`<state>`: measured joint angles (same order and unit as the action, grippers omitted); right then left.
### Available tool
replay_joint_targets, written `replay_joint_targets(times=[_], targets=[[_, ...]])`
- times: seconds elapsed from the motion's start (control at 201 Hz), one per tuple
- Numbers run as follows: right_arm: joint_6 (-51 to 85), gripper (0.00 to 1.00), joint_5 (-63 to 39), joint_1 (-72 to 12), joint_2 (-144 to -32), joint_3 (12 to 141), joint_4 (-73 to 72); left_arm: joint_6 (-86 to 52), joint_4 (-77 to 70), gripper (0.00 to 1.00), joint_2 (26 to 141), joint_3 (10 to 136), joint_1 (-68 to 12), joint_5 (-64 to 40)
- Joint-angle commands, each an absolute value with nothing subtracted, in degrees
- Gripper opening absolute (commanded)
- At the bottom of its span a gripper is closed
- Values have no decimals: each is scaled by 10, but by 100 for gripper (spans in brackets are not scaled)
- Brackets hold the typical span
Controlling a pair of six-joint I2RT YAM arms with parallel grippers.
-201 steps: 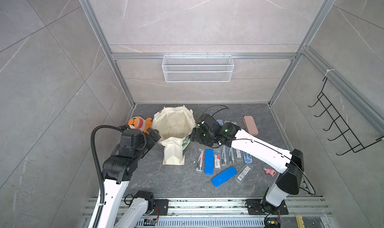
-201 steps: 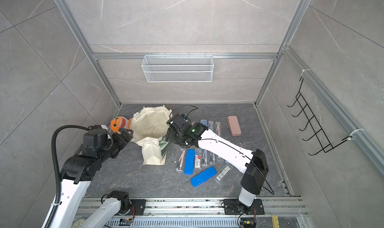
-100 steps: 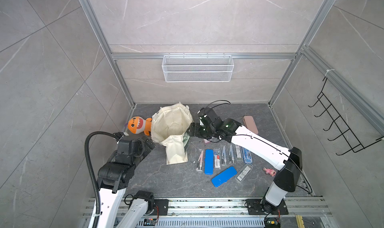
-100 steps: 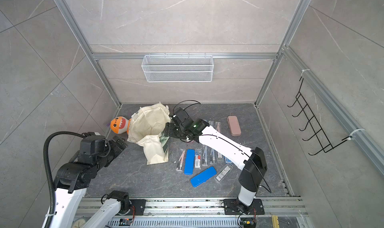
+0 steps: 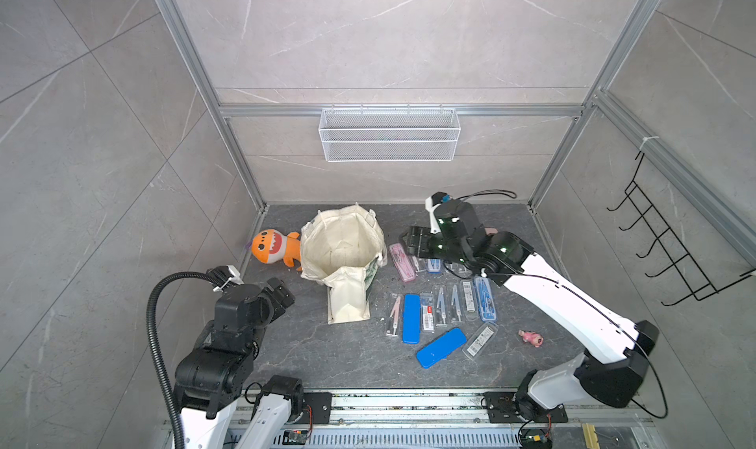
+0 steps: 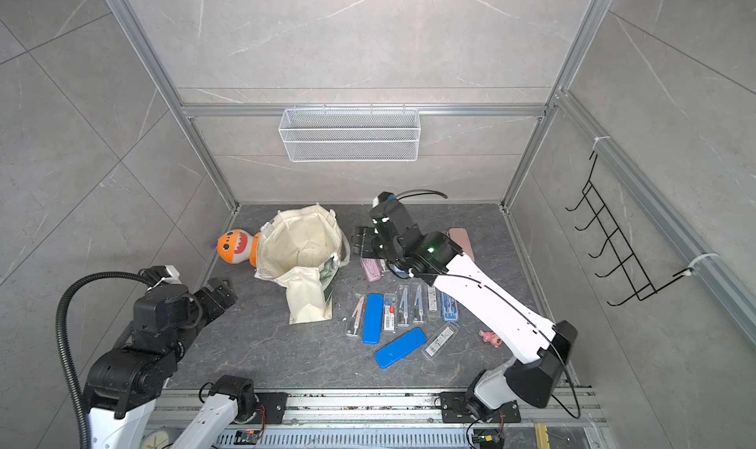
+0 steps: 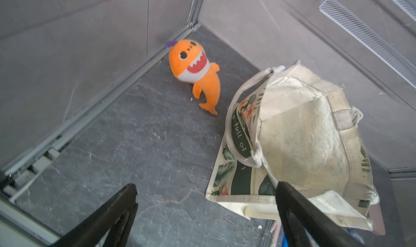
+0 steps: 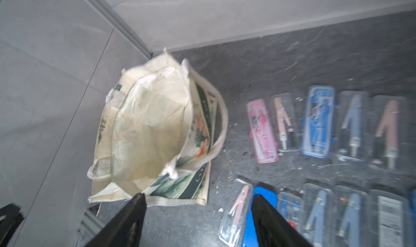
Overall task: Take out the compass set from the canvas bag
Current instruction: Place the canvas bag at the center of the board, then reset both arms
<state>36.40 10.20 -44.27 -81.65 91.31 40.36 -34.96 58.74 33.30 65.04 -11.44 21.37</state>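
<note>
My left end effector and right end effector gape empty, compass sets lie on the surface beside the canvas bag, so I judge extraction done and next check inside.

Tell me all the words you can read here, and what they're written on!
"s full of": white letters on the dark green panel of the canvas bag, in the left wrist view; the rest is folded away.
White label on a compass case: too small to read.
Other case labels: blurred or too small.
</note>
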Motion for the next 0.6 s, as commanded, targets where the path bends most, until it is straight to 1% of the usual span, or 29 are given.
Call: replay_joint_targets(times=[0.0,0.03,0.09,0.13,0.159,0.179,0.214,0.264,0.359,0.419,0.478,0.548,0.593], targets=[[333,83,203,-424,-764,867,434,-236,538,99,320,678,-112,218],[328,87,209,-418,-753,857,434,-231,538,99,316,681,-112,219],[307,90,228,-414,-734,839,426,-245,538,98,301,665,-111,240],[317,87,264,-414,-728,828,426,-236,520,97,284,648,-112,245],[332,87,297,-414,-725,820,426,-221,508,97,272,635,-112,239],[339,90,313,-414,-722,818,429,-209,497,97,265,626,-111,234],[361,99,358,-413,-717,811,438,-196,482,98,256,605,-111,236],[396,100,407,-405,-697,773,417,-198,475,99,252,578,-111,256],[362,100,420,-374,-638,643,281,-208,439,100,257,506,-111,311],[355,100,383,-339,-627,614,277,-186,374,100,259,445,-112,336],[347,100,371,-312,-628,589,281,-161,297,99,271,381,-112,369],[348,100,377,-279,-634,560,294,-165,225,99,309,323,-112,421],[336,100,401,-262,-634,529,276,-153,162,99,344,287,-111,429]])
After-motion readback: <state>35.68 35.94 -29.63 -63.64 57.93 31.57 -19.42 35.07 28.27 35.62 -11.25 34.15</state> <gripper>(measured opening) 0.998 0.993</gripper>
